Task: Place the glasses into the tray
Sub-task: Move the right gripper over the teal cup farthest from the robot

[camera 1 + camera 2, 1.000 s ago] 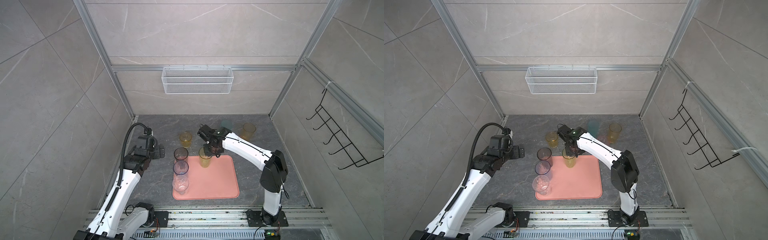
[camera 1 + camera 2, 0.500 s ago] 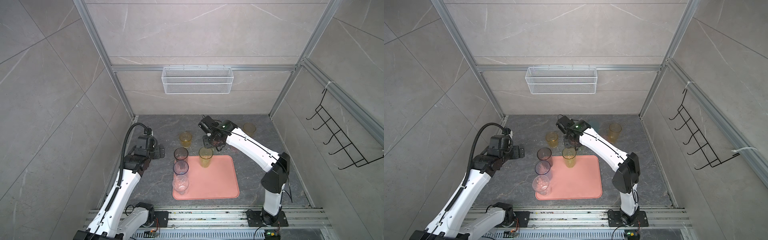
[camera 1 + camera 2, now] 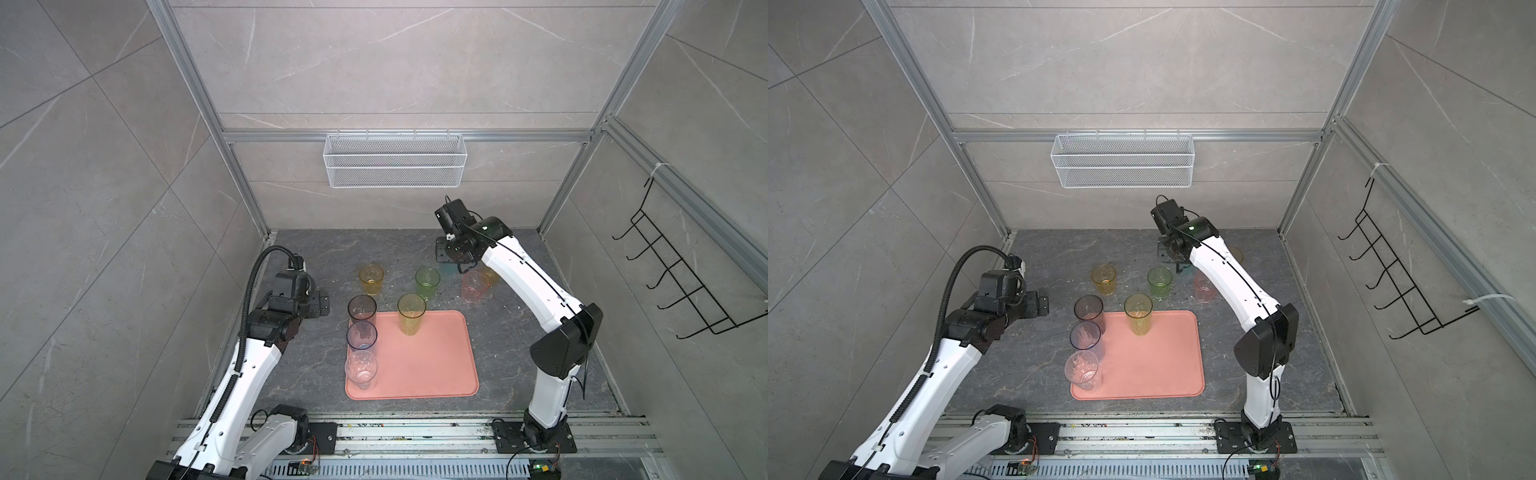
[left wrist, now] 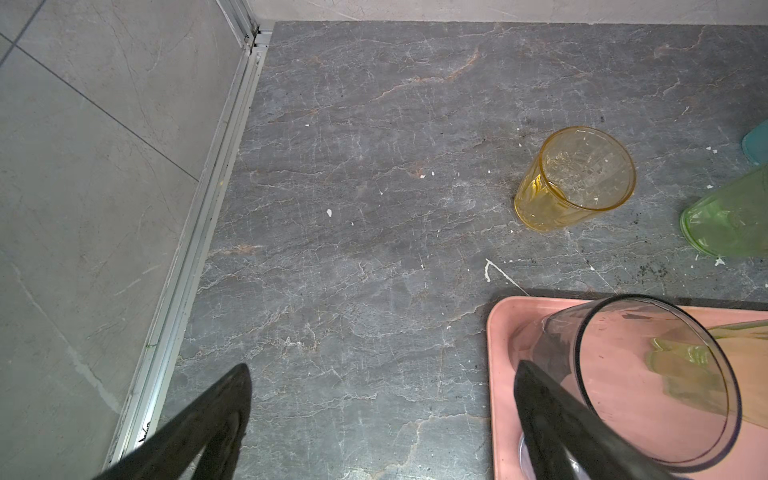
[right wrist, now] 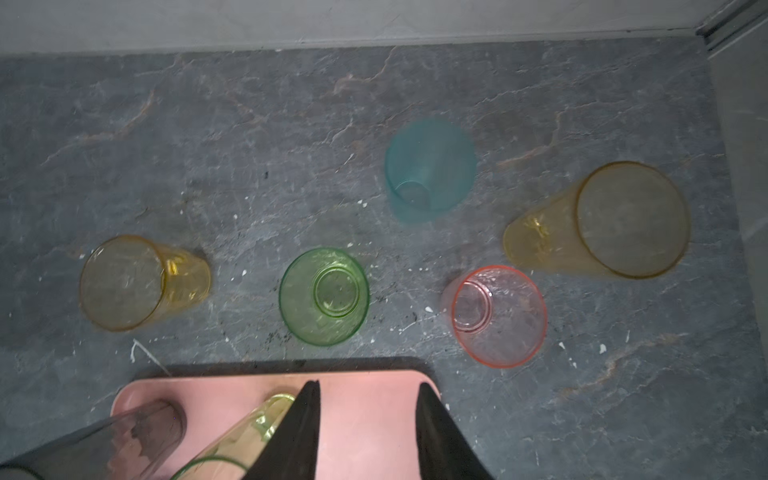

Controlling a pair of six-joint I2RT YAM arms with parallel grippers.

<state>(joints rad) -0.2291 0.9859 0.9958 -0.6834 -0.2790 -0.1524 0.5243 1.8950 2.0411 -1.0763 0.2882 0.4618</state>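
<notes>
Your right gripper [image 5: 368, 384] hung partly open and empty. In a top view the pink tumbler [image 3: 473, 286] stood upright just at its 5 o'clock, off the tray [image 3: 436, 374] at 1 o'clock. Your left gripper [image 4: 382, 368], wide open and empty, sat farther away.

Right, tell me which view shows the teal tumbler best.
Right wrist view: the teal tumbler shows whole, though blurred. The left wrist view catches only a sliver at its frame edge; the top views give at most a faint teal smudge.
</notes>
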